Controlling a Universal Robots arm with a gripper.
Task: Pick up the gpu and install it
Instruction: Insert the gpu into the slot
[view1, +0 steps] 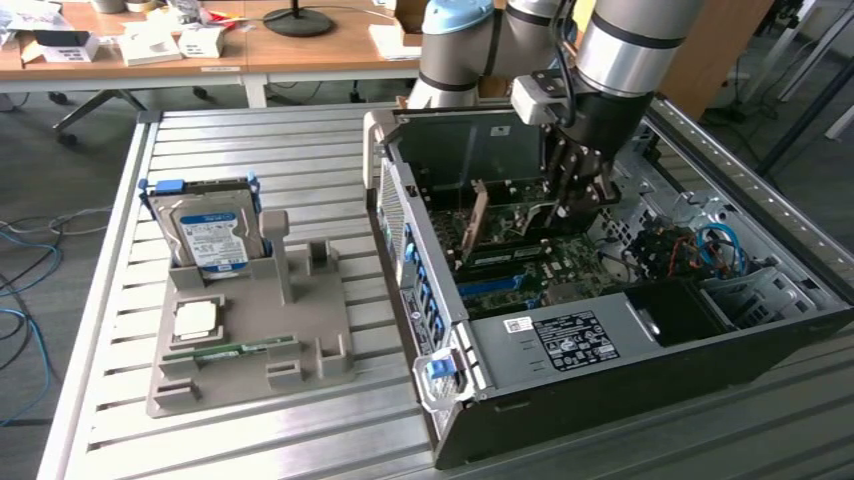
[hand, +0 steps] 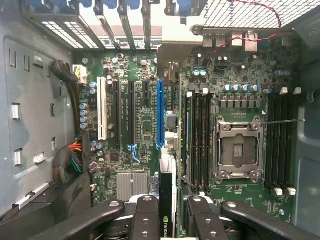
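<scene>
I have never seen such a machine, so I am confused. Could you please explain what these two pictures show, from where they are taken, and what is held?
This is a robot arm with a gripper reaching into an open computer case on a metal table. The exterior view comes from a camera off the arm; the wrist view looks past the gripper at the motherboard. Beside the case, a grey holder carries a hard drive and a memory stick. Nothing is held: the gripper is open around the gpu, a thin dark card seen edge-on.
</scene>
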